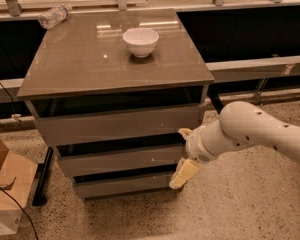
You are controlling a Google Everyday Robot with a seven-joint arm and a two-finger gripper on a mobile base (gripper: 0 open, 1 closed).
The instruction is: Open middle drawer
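The cabinet point(115, 64) has three handleless grey-brown drawer fronts. The middle drawer point(120, 160), of medium height with a small pale fleck, sits between the tall top front point(115, 125) and the short bottom front point(125, 185). It looks about flush with the others. My gripper point(183, 153) is at the middle drawer's right end. It is open, with one pale finger point(184, 132) near the drawer's upper edge and the other point(182, 174) near its lower edge. My white arm point(250, 131) reaches in from the right.
A white bowl point(141, 41) stands on the cabinet top and a plastic bottle point(55, 15) lies at its far left corner. A cardboard box point(5, 194) and a black cable sit on the floor at the left. A dark bar point(42, 176) leans by the cabinet's base.
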